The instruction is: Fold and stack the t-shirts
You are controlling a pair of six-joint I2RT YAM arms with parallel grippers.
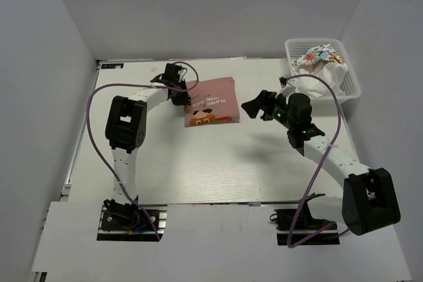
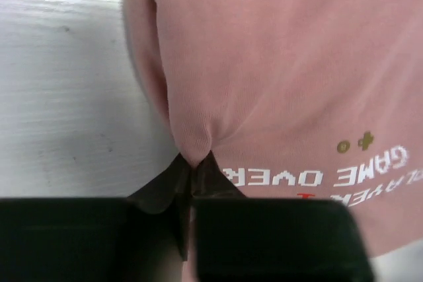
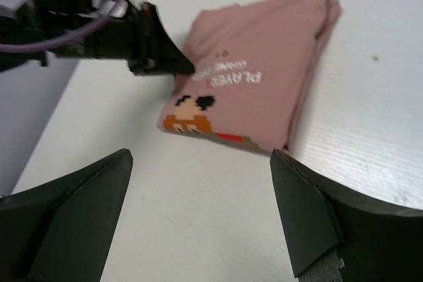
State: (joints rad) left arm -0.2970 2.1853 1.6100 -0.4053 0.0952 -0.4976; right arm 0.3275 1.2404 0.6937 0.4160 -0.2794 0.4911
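At the left, the left gripper (image 1: pixel 180 95) reaches to the left edge of the pink shirt (image 1: pixel 213 100). In its wrist view the fingers (image 2: pixel 79 242) are nearly closed on a small pucker of pink cloth, so it has that edge pinched. The grip looks meant either to drag the bundle or to lift the edge for another fold. The pink shirt lies on the table (image 1: pixel 198 163) toward the far middle. It is folded into a flat rectangle, print side up, with the pixel figure and lettering showing. It looks largely folded, and I judge the pinch to be a tidying or positioning step. To its right, the right gripper (image 1: pixel 255 105) hovers above the table just beside the shirt and points at it. Its fingers (image 3: pixel 73 216) are spread wide and hold nothing, probably ready to take the opposite edge. At the far right, the basket (image 1: pixel 310 40) holds crumpled white shirts (image 1: pixel 318 59), one with a multicoloured print. These are not yet folded, so most of the task remains.
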